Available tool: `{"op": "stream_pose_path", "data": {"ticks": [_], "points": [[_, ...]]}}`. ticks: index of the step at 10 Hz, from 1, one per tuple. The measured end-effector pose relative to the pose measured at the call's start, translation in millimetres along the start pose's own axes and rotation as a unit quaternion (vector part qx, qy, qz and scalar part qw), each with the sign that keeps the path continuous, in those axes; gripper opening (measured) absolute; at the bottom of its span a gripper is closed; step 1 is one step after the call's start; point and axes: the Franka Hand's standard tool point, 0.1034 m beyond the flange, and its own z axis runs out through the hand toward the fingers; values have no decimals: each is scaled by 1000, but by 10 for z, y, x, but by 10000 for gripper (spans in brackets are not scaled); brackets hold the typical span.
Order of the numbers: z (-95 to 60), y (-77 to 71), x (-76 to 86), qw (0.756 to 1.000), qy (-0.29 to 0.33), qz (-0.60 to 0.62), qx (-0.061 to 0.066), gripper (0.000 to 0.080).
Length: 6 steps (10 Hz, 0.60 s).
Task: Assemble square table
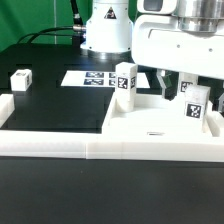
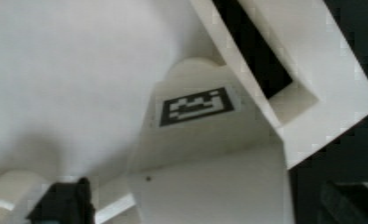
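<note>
arm: wrist vertical, gripper [image 1: 176, 88] pointing down just above leg [image 1: 193, 106] | claw: jaws apart | leg: upright on square tabletop [image 1: 145, 126], long axis vertical, tag facing exterior camera

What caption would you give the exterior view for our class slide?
Robot gripper above white tabletop carrying two upright legs; third leg sits apart.

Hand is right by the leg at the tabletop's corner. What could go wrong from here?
1. The hand sits close to the corner leg; pulling away sideways could clip and topple it if it is not seated.
2. That leg stands near the tabletop edge, so a knock might send it off.
3. The other leg stands upright in any path toward the exterior view's left.
</note>
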Motion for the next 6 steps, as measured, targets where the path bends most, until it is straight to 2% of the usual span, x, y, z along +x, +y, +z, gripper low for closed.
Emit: {"op": "stream_pose_path", "data": {"ticks": [6], "points": [[0, 0, 0, 1000, 0, 0, 0, 649]]}}
